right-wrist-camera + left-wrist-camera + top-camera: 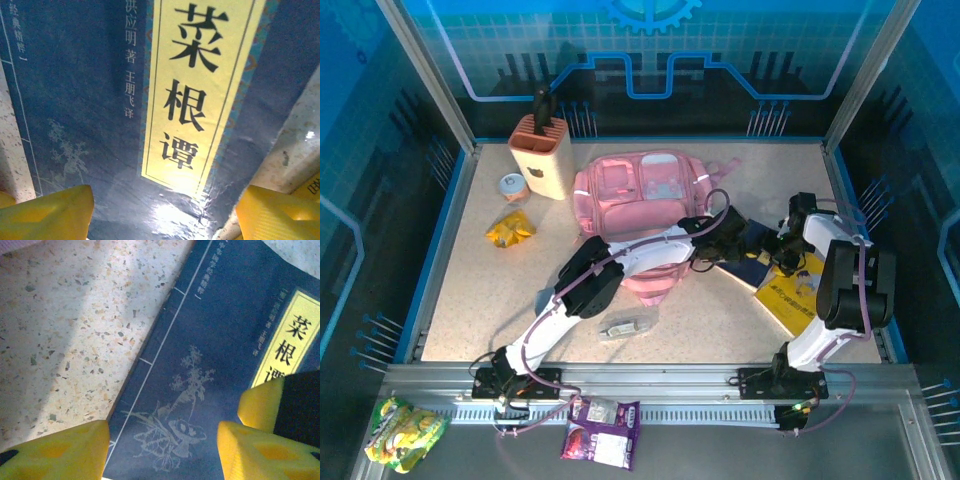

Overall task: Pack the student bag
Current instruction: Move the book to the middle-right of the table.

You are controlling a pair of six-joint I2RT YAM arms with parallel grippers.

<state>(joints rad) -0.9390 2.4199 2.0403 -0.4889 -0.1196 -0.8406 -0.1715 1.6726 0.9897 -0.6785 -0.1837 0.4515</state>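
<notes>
**Both hands over a blue book, pink bag lying beside them**

The student bag (640,185), a large pink fabric backpack with zippered front pockets and a pale printed panel, lies flat on its back at the middle of the speckled tabletop (470,290), towards the rear. The left arm crosses over its near end. It is soft cloth and should be light but floppy. It will likely sag and fold if lifted by a loose flap, so the better holds are a strap, the top loop or the firmer seam beside a zipper. From above I cannot tell whether its main zipper is open.

Just right of the bag, the left hand (162,440) hangs with its fingers spread and nothing gripped. One yellow fingertip is over bare tabletop and the other over a dark blue paperback book (200,340). The right hand (165,210) is likewise released, spread above the same cover. The book lies flat and looks thin and stiff enough to slide into the bag edge-first. Its yellow title strip reads 菜根谭. Beside the strip stand 洪应明 著 and 王朋飞 译, and a white line drawing of a plant sits lower on the cover.

A yellow-covered book (798,305) lies just beside it, nearer the right arm's base. Farther out, a clear oblong plastic case (625,325) sits near the front. At the left rear are a crinkled yellow snack packet (510,230), a small round tin (512,187) with a pale blue lid and a beige slotted holder (542,155).
</notes>
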